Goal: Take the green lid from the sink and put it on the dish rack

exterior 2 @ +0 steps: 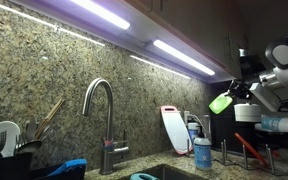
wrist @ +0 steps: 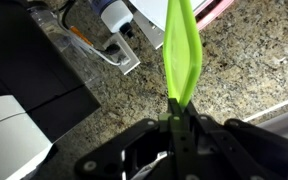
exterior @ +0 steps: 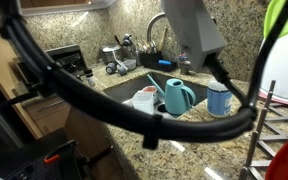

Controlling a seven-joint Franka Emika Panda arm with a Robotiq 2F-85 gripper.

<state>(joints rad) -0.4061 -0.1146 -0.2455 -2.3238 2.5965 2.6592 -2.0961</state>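
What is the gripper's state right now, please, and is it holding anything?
Gripper: closed on the edge of the green lid, holding it above the granite counter.

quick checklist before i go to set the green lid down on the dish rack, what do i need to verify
1. Lid out of the sink: ok. The green lid hangs high above the counter in an exterior view.
2. Grip: ok. The gripper is shut on the lid's edge in the wrist view.
3. Lid over the dish rack: ok. An exterior view shows the rack below it.
4. Free slot on the rack: ok. The rack has open slots in view.
5. Clearance from the faucet: ok. It stands well apart from the lid.
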